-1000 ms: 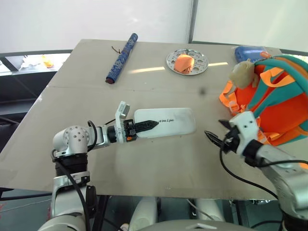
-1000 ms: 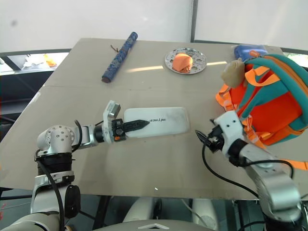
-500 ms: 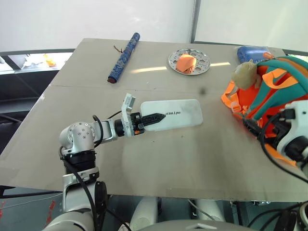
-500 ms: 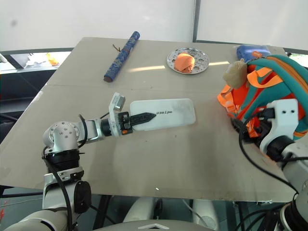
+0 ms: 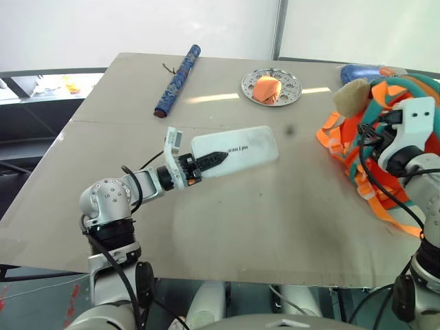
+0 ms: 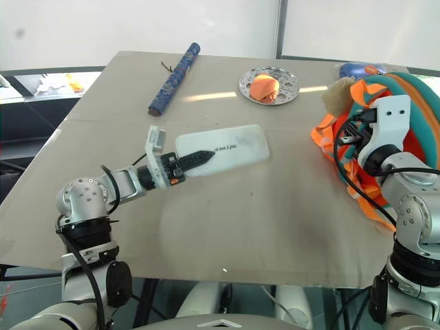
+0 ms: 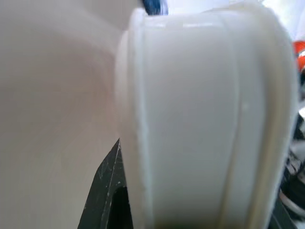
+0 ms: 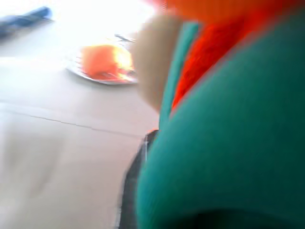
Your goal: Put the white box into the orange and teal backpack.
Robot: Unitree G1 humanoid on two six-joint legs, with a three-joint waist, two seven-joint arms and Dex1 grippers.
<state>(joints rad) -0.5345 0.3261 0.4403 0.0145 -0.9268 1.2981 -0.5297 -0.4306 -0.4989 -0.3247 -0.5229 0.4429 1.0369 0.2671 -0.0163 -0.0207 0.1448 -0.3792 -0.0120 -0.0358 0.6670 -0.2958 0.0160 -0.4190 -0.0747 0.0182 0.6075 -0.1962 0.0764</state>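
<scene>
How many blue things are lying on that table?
2. A long blue roll lies at the far left of the table, and a blue pouch sits at the far right, partly hidden behind the backpack. More could be hidden behind it.

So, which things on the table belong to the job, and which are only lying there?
For the job:
- white box, held in the left tool
- orange and teal backpack, right tool at it

Only lying there:
- blue patterned roll
- silver plate with an orange item
- blue pouch
</scene>
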